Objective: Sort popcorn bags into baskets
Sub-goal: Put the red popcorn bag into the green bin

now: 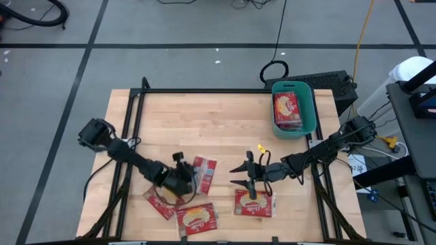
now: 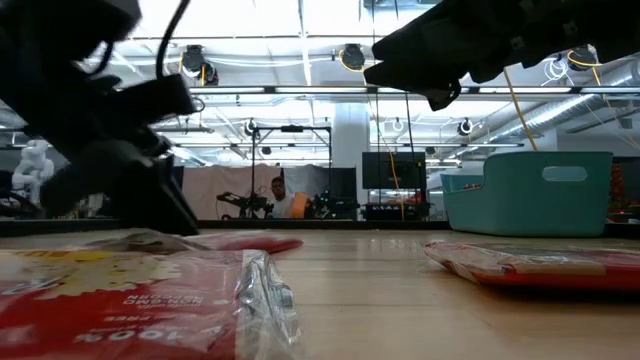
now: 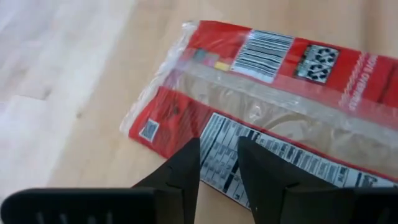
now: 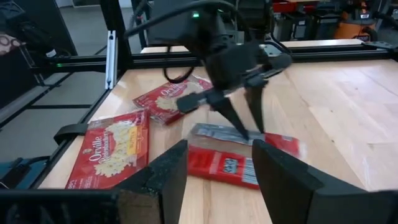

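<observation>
1. The low view was partly blocked: both dark arms crossed its top, and a crinkled red packet [image 2: 130, 295] filled its near corner, cut off by the frame.
2. The left gripper [image 3: 219, 163] was down over a flat red popcorn bag [image 1: 204, 171] lying back-side up, barcode and nutrition panel showing, with a grey-silver band down its middle. Its two dark fingers stood a narrow gap apart over the bag's near edge; whether they pinched the wrapper could not be made out.
3. The right gripper [image 1: 242, 175] hovered near the table's middle, fingers partly open, holding nothing, just above another red and yellow popcorn bag [image 1: 254, 203].
4. Two more red bags lay at the near edge: one [image 1: 196, 218] face up, one [image 1: 159, 203] partly under the left arm.
5. The teal plastic rectangular basket [image 1: 308, 102] sat at the far right corner, with at least one red bag [image 1: 287, 109] inside; how many were stacked there was unclear.
6. The far left and middle of the light wooden table [image 1: 191, 122] lay bare, framed by black rails.
7. Beyond the table were grey floor and cables; a seated person [image 2: 280, 198] showed small and far off in the room.
</observation>
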Action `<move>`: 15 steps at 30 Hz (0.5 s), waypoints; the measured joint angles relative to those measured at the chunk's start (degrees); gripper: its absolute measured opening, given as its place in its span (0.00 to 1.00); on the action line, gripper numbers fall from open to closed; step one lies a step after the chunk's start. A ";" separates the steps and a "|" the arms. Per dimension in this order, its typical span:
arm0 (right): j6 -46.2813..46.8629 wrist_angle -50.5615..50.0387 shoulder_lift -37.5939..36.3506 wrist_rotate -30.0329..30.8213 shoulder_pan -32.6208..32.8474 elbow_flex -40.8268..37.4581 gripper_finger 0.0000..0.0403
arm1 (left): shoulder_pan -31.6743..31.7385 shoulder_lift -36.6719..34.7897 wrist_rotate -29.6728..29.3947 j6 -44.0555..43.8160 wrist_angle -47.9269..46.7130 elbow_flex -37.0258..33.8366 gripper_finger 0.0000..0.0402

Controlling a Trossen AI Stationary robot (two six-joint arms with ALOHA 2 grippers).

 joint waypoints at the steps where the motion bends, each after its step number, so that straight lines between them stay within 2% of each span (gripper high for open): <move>1: -0.09 0.00 0.00 0.03 0.13 0.00 0.42 | 1.12 -0.04 0.04 0.73 1.77 -0.86 0.28; 6: -0.37 -0.26 0.00 0.17 0.21 0.00 0.42 | 7.69 0.04 -2.09 6.52 7.93 -3.72 0.29; 11: -0.37 -0.85 0.00 0.31 0.21 0.00 0.42 | 15.39 0.21 -3.61 10.90 10.15 -4.02 0.29; 15: 0.12 -0.90 0.00 0.31 0.21 0.00 0.42 | 18.51 -2.70 2.14 12.84 9.74 -4.10 0.29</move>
